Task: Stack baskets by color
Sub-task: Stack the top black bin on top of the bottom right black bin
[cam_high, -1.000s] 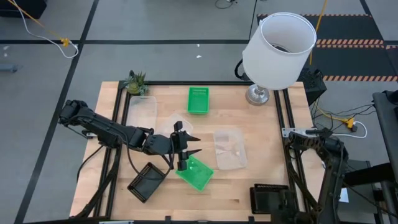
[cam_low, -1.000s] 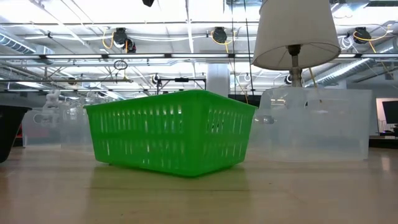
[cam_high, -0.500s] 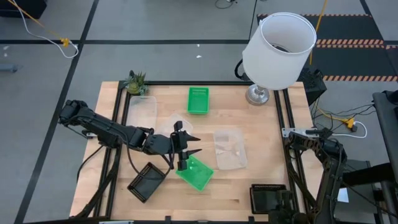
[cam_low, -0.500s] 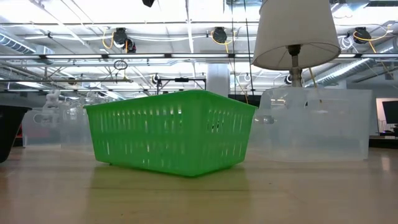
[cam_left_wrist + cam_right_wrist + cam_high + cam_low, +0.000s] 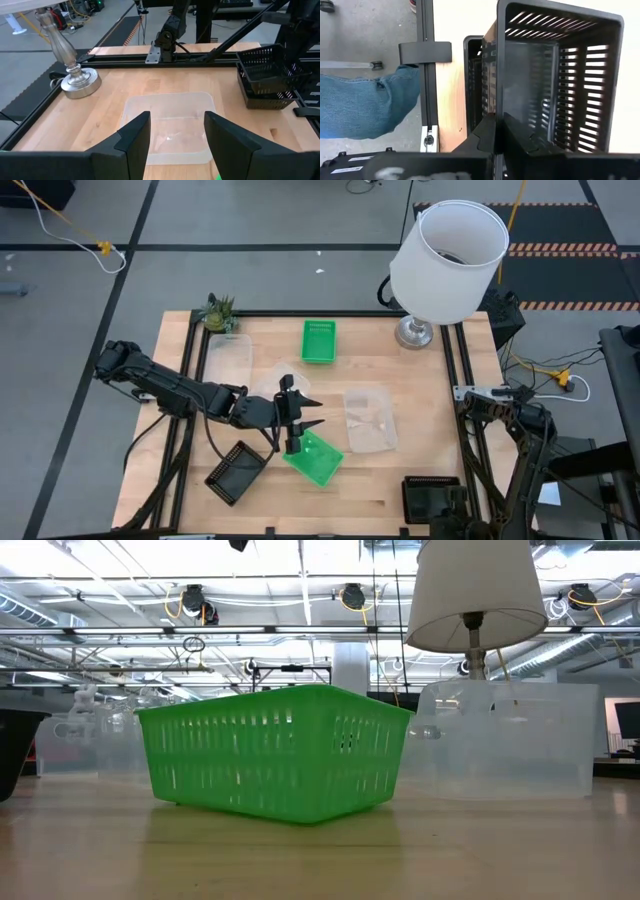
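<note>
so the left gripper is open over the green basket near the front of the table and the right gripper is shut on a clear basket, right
Not quite. The right gripper is shut on a black basket, as the right wrist view shows. The left gripper is indeed open over the near green basket, per the high view.

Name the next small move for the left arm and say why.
Probably lower the left claw toward the near green basket: its open fingers are well above that basket, nothing held. The far green basket waits as the stack's base.
</note>
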